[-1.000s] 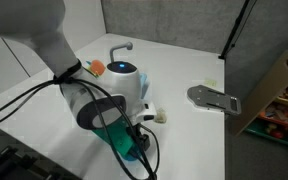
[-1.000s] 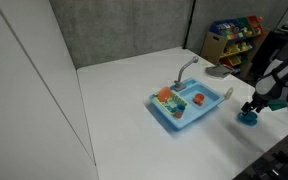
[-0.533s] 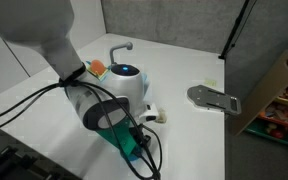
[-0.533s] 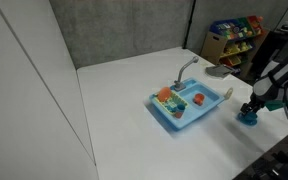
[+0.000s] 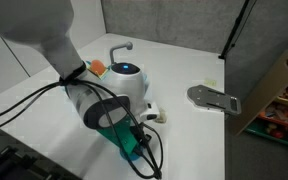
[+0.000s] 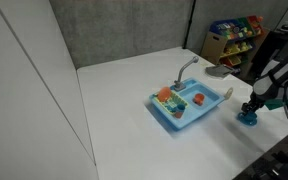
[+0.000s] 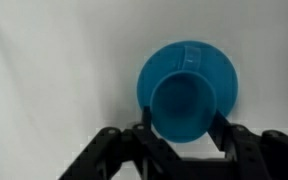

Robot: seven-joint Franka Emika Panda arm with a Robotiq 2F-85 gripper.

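Blue cup [image 5: 127, 146] sits close to the near edge of the white table [image 5: 184, 60] in an exterior view, mostly covered by the robot's wrist and its black cables. The gripper [image 5: 134, 140] is down on the cup, but from here I cannot tell how its jaws stand. Behind the arm a grey faucet [image 5: 122, 46] rises, with an orange piece [image 5: 97, 68] just beside it. A flat grey part [image 5: 214, 98] lies well apart, toward the table's right edge.

In an exterior view from farther off, the cup [image 6: 248, 118] stands near the table's front right corner, upright on a blue saucer. The gripper [image 6: 252, 107] hangs right over it, its fingers reaching down around it. A blue toy sink [image 6: 212, 104] rests near the middle of the table's right half, clear of the cup; the faucet [image 6: 187, 68] stands at its far rim, and the orange piece [image 6: 165, 94] sits in the rack at its left side and a red piece [image 6: 197, 98] lies in the basin. A shelf of colourful toys [image 6: 234, 35] stands beyond the far corner.

Seen from the wrist, the cup [image 7: 189, 85] fills the centre: a round body on a wider round saucer, on white table. The gripper [image 7: 182, 132] has its jaws drawn in narrow around the cup, one dark finger [image 7: 144, 135] against each side of its wall, so it has hold of the cup.
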